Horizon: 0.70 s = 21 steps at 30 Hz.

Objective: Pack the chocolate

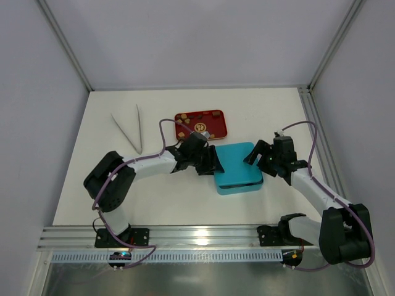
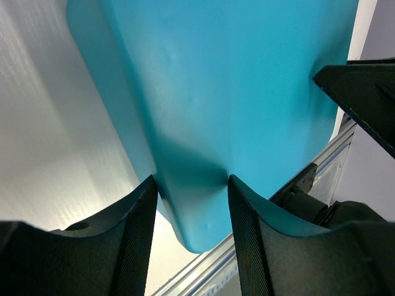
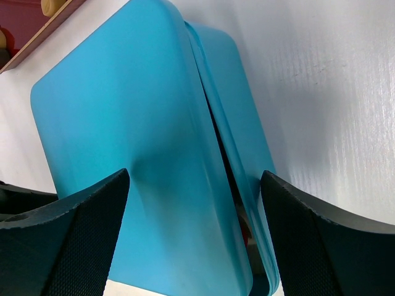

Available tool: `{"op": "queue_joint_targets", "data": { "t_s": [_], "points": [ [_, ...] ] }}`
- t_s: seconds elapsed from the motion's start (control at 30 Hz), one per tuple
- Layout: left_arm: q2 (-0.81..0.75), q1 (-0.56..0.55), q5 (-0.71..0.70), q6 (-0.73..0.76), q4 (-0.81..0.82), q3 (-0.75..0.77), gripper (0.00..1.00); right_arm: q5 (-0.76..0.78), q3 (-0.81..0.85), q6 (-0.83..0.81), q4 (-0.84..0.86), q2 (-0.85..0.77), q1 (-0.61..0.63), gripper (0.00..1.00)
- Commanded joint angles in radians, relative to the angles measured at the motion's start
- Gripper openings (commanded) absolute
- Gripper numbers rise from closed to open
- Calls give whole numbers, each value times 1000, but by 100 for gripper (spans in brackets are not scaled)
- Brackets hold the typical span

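The chocolate [image 1: 216, 113] shows as several small tan and dark pieces on a red tray [image 1: 210, 131] at mid-table; one tan piece [image 3: 52, 5] shows in the right wrist view. A teal box [image 1: 239, 168] lies in front of the tray, its lid [image 3: 123, 123] slightly ajar, with something red in the gap. My left gripper [image 1: 212, 163] is at the box's left edge, partly open, its fingertips [image 2: 148, 185] against the lid's corner [image 2: 197, 203]. My right gripper [image 1: 258, 154] is wide open, straddling the box's right edge [image 3: 237, 154].
Long pale tongs [image 1: 131, 131] lie at the far left of the white table. An aluminium rail [image 1: 197, 237] runs along the near edge. Grey walls close in the table on three sides.
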Motion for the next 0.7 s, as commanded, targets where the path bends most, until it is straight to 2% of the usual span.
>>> {"op": "queue_joint_targets", "data": {
  "t_s": [0.0, 0.67],
  "points": [
    [-22, -16, 80, 34, -26, 71, 49, -84, -11, 58, 51, -26, 9, 86],
    [-65, -32, 125, 102, -165, 113, 58, -87, -19, 100, 59, -40, 9, 86]
  ]
}}
